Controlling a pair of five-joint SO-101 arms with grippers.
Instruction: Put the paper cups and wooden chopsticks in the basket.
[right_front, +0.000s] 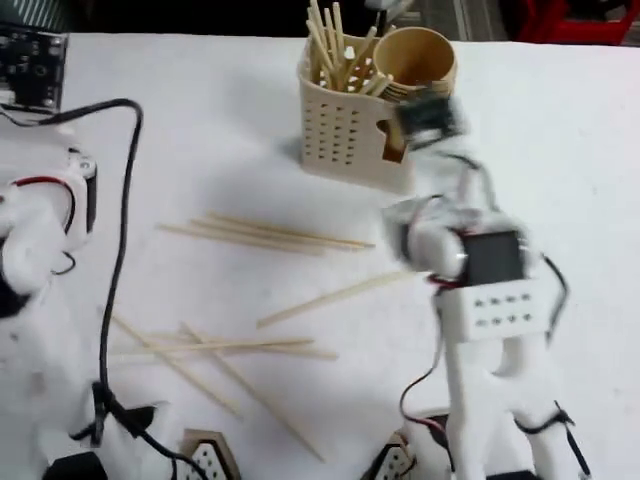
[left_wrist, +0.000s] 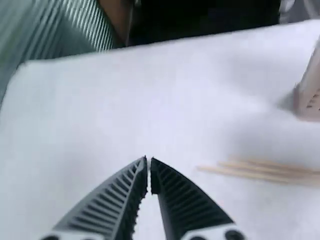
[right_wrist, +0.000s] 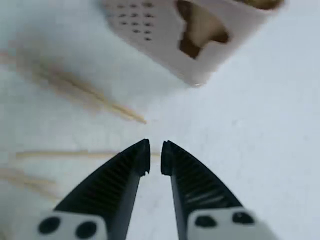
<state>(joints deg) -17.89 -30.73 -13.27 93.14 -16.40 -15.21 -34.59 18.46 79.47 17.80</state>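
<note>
- High view: a white perforated plastic basket (right_front: 345, 140) stands upright at the far side of the white worktop (right_front: 560, 150). A tan paper cup (right_front: 420, 58) sits inside it, beside a bundle of thin pale wooden chopsticks (right_front: 335, 45) that stick out above the rim.
- More chopsticks lie loose on the worktop: a few together (right_front: 270, 236) in front of the basket, one alone (right_front: 335, 292) nearer, and a crossed group (right_front: 215, 352) close to the near edge.
- The right arm (right_front: 480, 275) is just beside the basket, on the side of the cup. The left arm (right_front: 35, 230) is well apart from it, next to a black cable (right_front: 125, 220).
- Left wrist view: the left fingers (left_wrist: 120, 200) are together with the tips touching and hold nothing. They are above bare worktop, with loose chopsticks near.
- Right wrist view: the right fingers (right_wrist: 122, 180) have a narrow gap between them and hold nothing. They hang above the worktop near the basket, and the cup shows through a cut-out in its wall.
</note>
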